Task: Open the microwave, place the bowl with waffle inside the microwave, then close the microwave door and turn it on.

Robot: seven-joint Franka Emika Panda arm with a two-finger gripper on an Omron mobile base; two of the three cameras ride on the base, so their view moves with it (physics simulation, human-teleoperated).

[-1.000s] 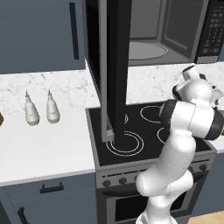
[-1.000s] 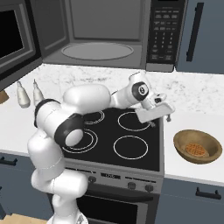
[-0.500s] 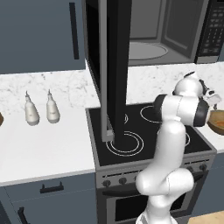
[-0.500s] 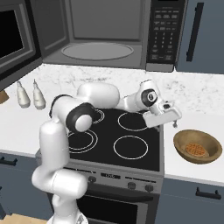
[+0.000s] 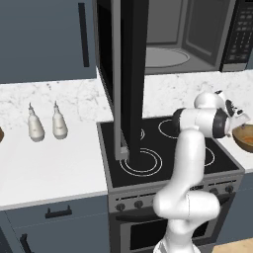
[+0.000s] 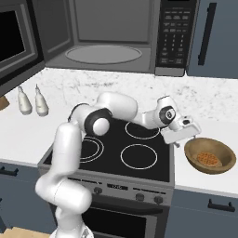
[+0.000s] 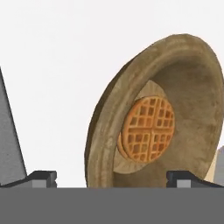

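The microwave hangs above the stove with its grey cavity and turntable showing. The microwave door stands swung wide open to the left. On the counter right of the stove rests the tan wooden bowl with a round waffle in it. My gripper hovers at the bowl's left rim. Its fingertips are spread wide, open, holding nothing. In the hand view the bowl's near rim lies between them.
The black stovetop lies under my arm. The open door hangs over its left half. Two small bottles stand on the left counter. The keypad panel is on the microwave's right side.
My arm has swung right from over the stove's right rings to the bowl's rim. The gripper stayed open and the bowl has not moved.
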